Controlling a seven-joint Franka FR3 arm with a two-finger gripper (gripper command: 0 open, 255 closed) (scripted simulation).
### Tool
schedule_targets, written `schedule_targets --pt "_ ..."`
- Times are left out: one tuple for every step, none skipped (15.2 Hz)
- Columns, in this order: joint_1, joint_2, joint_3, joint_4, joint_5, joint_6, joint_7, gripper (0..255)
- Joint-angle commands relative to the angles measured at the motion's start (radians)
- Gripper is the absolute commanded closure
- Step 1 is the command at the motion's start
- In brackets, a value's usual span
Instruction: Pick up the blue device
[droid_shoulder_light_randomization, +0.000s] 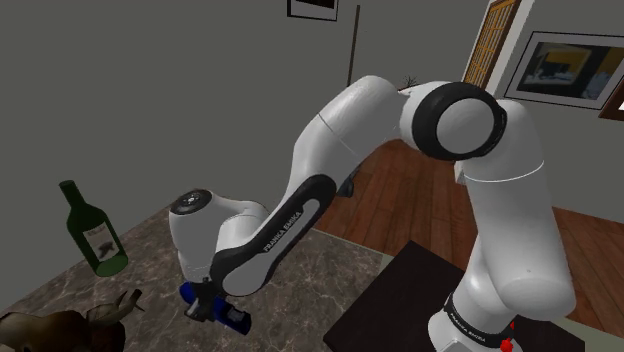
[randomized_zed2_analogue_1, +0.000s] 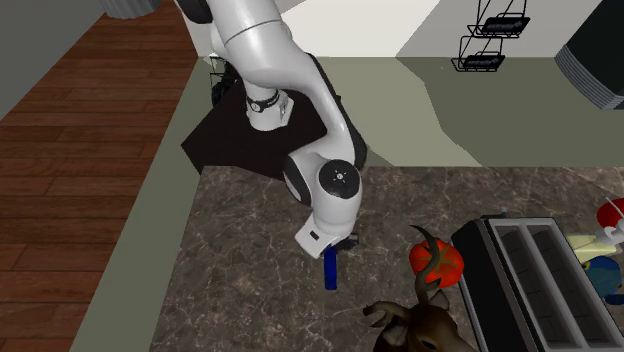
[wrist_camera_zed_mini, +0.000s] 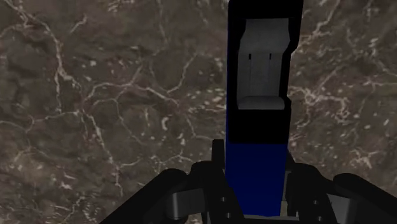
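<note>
The jaws press against both long sides of the blue device (wrist_camera_zed_mini: 257, 172), clamped on its near end, while it lies flat on the dark marbled tabletop (wrist_camera_zed_mini: 95, 102). The grasp looks made. The next move, I judge, is a straight, steady lift, since most of its length juts beyond the grip.

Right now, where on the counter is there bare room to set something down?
Bare marble counter runs from the blue device to the edge by the wood floor, on the second exterior view's left. It is crowded to the device's right: red fruit, antlered figurine, toaster.
</note>
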Motion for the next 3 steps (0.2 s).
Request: schedule_targets --pt "-0.005 -0.019 0.009 0.001 0.011 -0.019 -0.006 255" --pt "-0.005 -0.021 0.009 0.001 0.012 -0.021 -0.007 255" --pt "-0.005 -0.021 0.009 0.001 0.012 -0.021 -0.007 255"
